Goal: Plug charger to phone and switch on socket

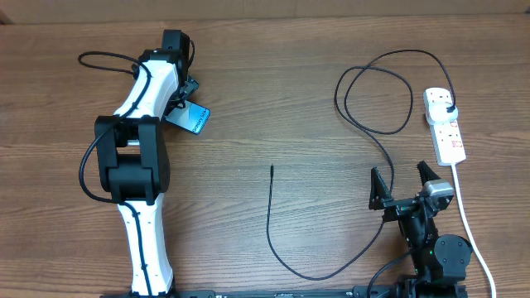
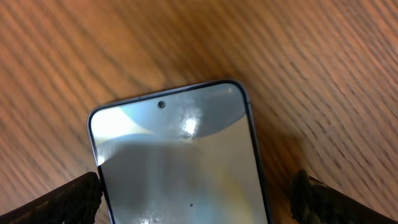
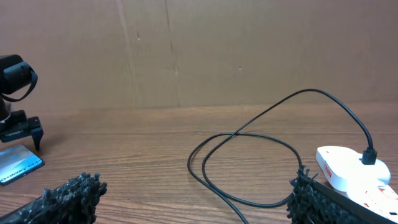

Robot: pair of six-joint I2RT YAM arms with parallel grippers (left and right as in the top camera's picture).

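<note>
The phone (image 2: 180, 155) lies screen up between the jaws of my left gripper (image 2: 198, 198), which stand open and straddle it. Its top edge, the one with the camera dot, pokes out ahead of the fingertips. One finger sits right at the phone's edge, though from this close I cannot tell whether it touches. The other finger stands apart from the opposite edge, with a strip of bare table (image 2: 311, 74) between them.

The charger (image 1: 271, 194) has its thin tip lying loose on the wood, well apart from the left jaws and off toward the right arm's side. From the tip the cable runs back toward the arm bases, bends round and passes just beside the inner finger of my right gripper (image 1: 403, 184). It then loops out ahead of those jaws and ends in a black plug (image 1: 448, 108) seated in a white adapter on the far end of the power strip (image 1: 447, 136).

The right jaws are spread wide and hold nothing. Through the right wrist camera the cable loops lie out ahead between the two fingers, and the power strip sits just ahead of the outer one. The strip's white cord (image 1: 461, 203) trails from its near end back past the outer side of the right gripper.
</note>
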